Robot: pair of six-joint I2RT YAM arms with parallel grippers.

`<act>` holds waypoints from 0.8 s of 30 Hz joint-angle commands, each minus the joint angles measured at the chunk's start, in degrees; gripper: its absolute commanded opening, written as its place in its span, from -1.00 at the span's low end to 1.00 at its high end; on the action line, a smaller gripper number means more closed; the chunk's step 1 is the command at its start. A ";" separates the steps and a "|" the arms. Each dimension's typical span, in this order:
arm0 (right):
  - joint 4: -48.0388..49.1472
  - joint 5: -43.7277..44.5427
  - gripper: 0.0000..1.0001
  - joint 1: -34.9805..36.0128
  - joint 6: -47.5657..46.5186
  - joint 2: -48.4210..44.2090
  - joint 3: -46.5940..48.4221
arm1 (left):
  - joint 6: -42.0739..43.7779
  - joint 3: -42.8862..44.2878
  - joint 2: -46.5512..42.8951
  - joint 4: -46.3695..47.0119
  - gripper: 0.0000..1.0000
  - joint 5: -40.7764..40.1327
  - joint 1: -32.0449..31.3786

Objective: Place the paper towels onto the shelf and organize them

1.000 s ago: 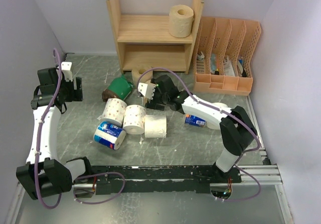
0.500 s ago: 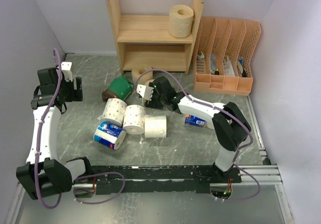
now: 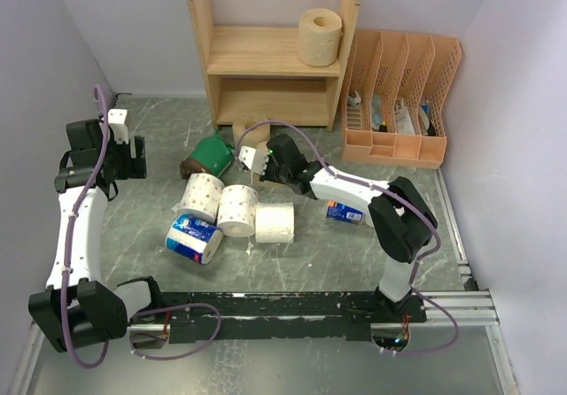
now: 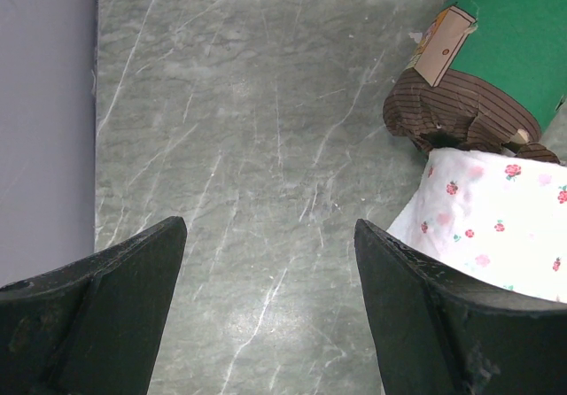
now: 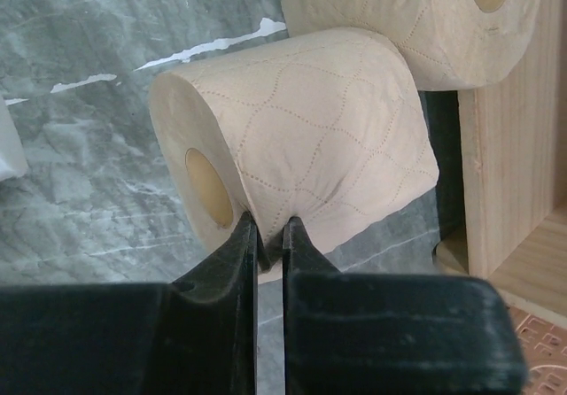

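Right tool (image 3: 258, 159) sits low on the counter (image 3: 354, 258), just in front of the shelf (image 3: 266, 63). One beige roll (image 3: 320, 36) stands on the upper tier and white rolls (image 3: 237, 209) lie loose mid-counter. Left wrist: left tool (image 4: 270, 236) is spread wide and holds nothing, with a green roll (image 4: 483, 58) at the upper right. Right wrist: the tool is pinched closed on the wall of a tan roll (image 5: 301, 156), which lies on its side beside the shelf panel.

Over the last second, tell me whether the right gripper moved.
Yes. The right gripper, shut on a tan roll, sank slightly toward the counter.
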 commanded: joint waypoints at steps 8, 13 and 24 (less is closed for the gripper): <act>-0.35 11.91 -1.00 0.29 13.69 -1.44 6.58 | 0.52 1.26 0.04 0.50 0.76 2.06 0.57; -3.52 21.10 -1.00 -0.08 21.61 0.77 11.14 | 0.59 1.40 0.27 0.50 0.76 2.37 0.56; -19.24 6.40 -1.00 -5.51 42.88 -2.88 22.82 | 0.69 1.19 0.00 0.63 0.75 2.33 0.53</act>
